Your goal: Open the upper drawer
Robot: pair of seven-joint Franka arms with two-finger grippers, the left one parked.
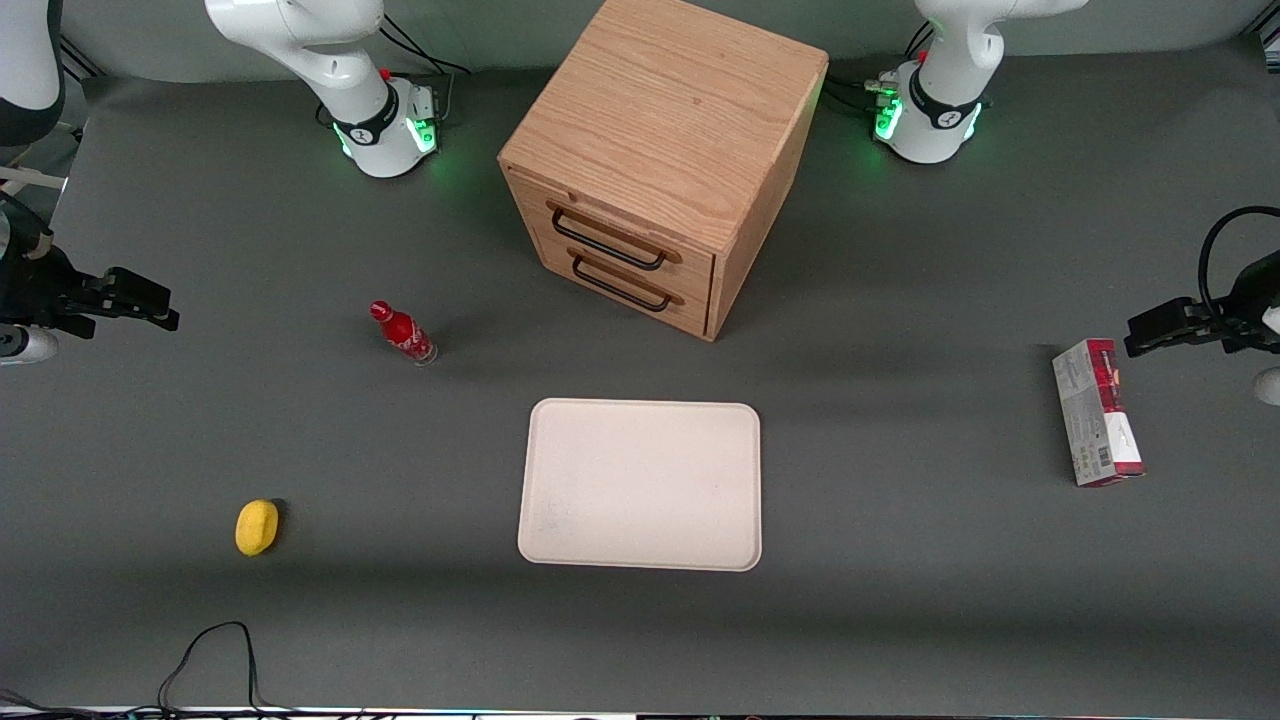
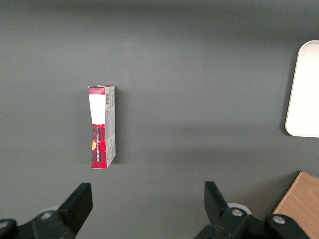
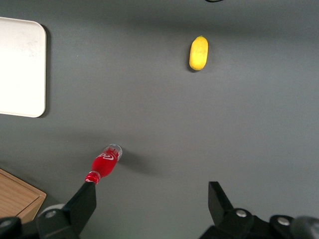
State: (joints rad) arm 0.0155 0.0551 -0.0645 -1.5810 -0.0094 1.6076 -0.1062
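The boxy wooden cabinet (image 1: 665,110) stands in the middle of the table, far from the front camera. Its upper drawer (image 1: 640,232) is closed, with a thin dark bar handle (image 1: 608,240). The lower drawer (image 1: 690,305) beneath it is closed too. My gripper (image 1: 165,308) hangs above the table at the working arm's end, well away from the cabinet. It is open and empty in the right wrist view (image 3: 152,199). A corner of the cabinet (image 3: 17,199) shows in that view.
A red bottle (image 1: 403,333) stands between my gripper and the cabinet and also shows in the right wrist view (image 3: 104,164). A yellow lemon (image 1: 257,527) and a white tray (image 1: 640,485) lie nearer the camera. A red box (image 1: 1097,412) lies toward the parked arm's end.
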